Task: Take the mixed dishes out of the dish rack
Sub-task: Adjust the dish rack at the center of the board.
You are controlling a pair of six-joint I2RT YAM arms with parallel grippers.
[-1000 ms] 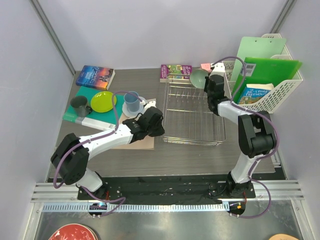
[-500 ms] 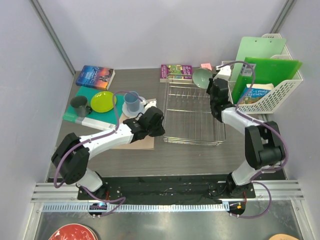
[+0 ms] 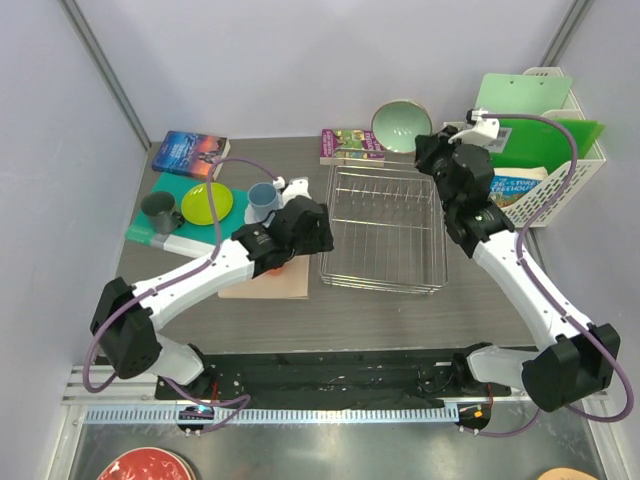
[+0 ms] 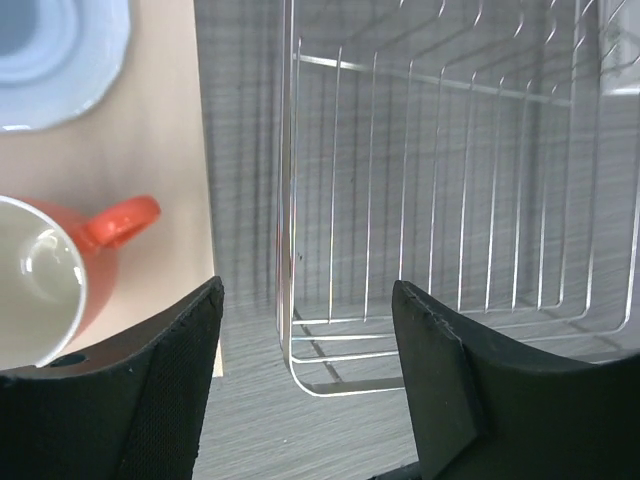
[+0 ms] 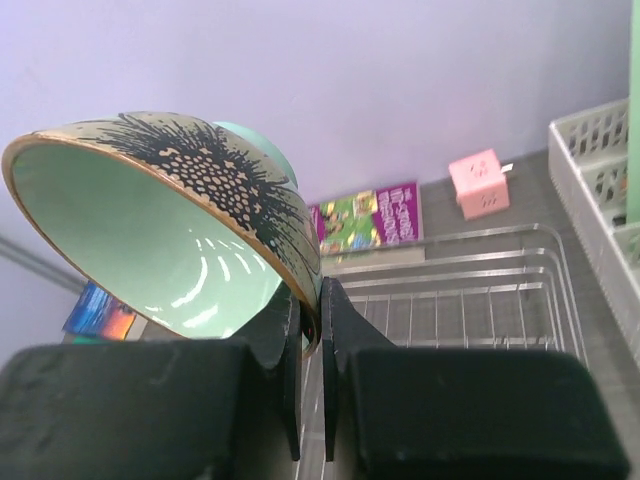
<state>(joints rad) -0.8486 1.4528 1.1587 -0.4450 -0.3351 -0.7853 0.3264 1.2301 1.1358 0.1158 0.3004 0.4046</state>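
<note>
The dish rack [image 3: 385, 232] is a silver wire basket in the middle of the table, with nothing showing inside it. My right gripper [image 5: 322, 300] is shut on the rim of the sage-green bowl [image 3: 402, 127], which hangs tilted above the rack's far edge. My left gripper [image 4: 307, 292] is open and holds nothing, hovering by the rack's near left corner [image 4: 300, 370]. The orange mug [image 4: 60, 275] stands upright on a tan board [image 4: 150, 140] just to its left. The light blue cup [image 3: 263, 199] sits on the light blue saucer. The lime-green plate [image 3: 207, 203] lies further left.
A dark grey mug [image 3: 158, 210] stands on a teal book [image 3: 150, 232]. A blue book [image 3: 190, 153], a purple book [image 3: 350, 143] and a pink cube [image 5: 477, 182] lie along the back. A white plastic basket [image 3: 560, 195] with green folders stands at the right.
My left gripper has opened and lifted off the orange mug, which stays on the tan board. My right arm has raised the bowl up and back, away from the rack.
</note>
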